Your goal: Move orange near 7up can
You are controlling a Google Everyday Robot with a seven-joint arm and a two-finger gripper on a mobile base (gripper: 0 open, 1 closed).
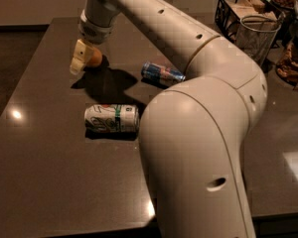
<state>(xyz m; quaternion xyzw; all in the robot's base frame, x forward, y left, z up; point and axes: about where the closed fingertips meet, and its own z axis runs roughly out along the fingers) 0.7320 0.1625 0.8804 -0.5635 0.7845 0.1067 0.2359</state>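
Observation:
The orange [95,59] sits on the dark table [44,148] at the back left, partly hidden by my gripper. My gripper [83,62] is open and still above the table, in front of the orange's left side. The 7up can [111,118], white with a green band, lies on its side nearer the front, well apart from the orange. My arm reaches in from the lower right across the table.
A slim blue-and-silver can [162,72] lies on its side to the right of the orange. A black wire basket [238,14], a glass [258,36] and jars stand at the back right. The table's left edge runs close to the orange.

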